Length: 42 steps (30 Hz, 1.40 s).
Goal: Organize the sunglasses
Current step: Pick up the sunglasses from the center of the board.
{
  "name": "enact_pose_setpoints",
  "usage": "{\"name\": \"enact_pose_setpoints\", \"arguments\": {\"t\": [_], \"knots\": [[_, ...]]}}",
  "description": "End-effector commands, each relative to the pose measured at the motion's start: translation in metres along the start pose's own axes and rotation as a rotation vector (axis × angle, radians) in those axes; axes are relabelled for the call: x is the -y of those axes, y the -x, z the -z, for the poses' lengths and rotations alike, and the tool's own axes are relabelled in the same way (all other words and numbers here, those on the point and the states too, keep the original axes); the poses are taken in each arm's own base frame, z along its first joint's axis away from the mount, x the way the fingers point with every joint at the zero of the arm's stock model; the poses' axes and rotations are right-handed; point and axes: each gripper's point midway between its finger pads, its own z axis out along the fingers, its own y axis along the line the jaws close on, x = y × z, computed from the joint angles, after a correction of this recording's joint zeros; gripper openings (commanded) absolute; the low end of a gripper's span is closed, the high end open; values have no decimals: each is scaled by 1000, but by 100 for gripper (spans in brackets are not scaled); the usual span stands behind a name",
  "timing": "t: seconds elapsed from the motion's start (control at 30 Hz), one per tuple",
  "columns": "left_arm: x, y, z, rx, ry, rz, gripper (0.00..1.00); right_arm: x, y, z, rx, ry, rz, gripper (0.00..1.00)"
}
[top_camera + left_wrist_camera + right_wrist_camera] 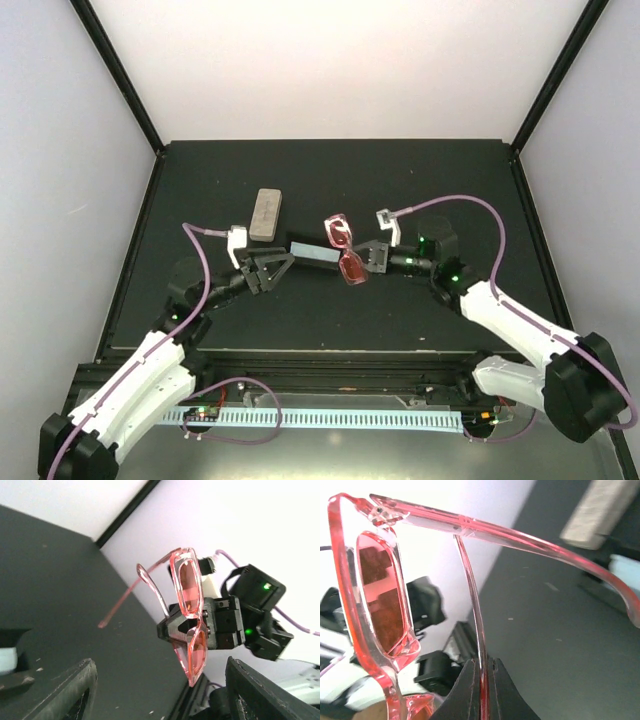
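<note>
One pair, the red sunglasses [345, 250], is up off the table [420, 190] in the top view. It is pinched by the right gripper [370, 258], which is closed on it. The left gripper [270, 268] faces it with jaws spread and nothing in them. A grey-blue oblong thing [315, 252] lies between the two grippers, and a beige case [266, 214] lies beyond the left jaws.

From the left wrist, the pair hangs straight ahead of the open fingers [75, 690], with its temples unfolded.

From the right wrist, the fingers [467, 695] are shut on one thin temple. I judge this to be a handover or a folding step. The left jaws must advance and close on the frame without bending the free temple. The black pair I cannot see.
</note>
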Motion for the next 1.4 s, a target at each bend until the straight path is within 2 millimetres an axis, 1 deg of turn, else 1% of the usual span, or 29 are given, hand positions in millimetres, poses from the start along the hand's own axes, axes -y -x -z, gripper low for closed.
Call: {"name": "enact_pose_setpoints", "arguments": {"t": [0.0,0.07,0.13,0.2,0.3,0.43,0.53,0.63,0.8,0.93,1.1,1.2,1.3,1.33,1.37], "knots": [[44,13,-2,22,-177,-56,70,-74,2,-14,-56,252,58,1],[47,14,-5,13,-183,-54,69,-90,-3,-22,-87,307,61,1],[49,14,-6,9,-190,-56,68,-102,-7,-28,-112,347,69,1],[56,16,-5,16,-217,-68,65,-108,-11,-34,-130,359,74,1],[67,17,1,32,-264,-94,60,-112,-15,-41,-151,371,75,1],[76,17,9,63,-297,-125,56,-117,-18,-45,-166,393,67,1],[81,18,14,79,-319,-138,55,-119,-20,-48,-174,399,68,1],[84,24,14,97,-314,-131,55,-121,-25,-51,-193,401,79,1],[79,32,7,96,-262,-112,40,-118,-31,-54,-214,393,81,1],[79,32,7,95,-266,-110,25,-116,-32,-54,-216,386,83,1],[83,32,6,84,-281,-121,9,-115,-34,-54,-223,383,92,1],[85,32,5,73,-291,-127,2,-113,-35,-55,-225,375,95,1],[88,32,5,66,-302,-145,2,-112,-35,-55,-225,368,102,1],[89,32,5,64,-302,-153,2,-112,-35,-55,-228,368,123,7],[89,32,5,62,-298,-165,2,-110,-36,-54,-229,354,137,16]]}}
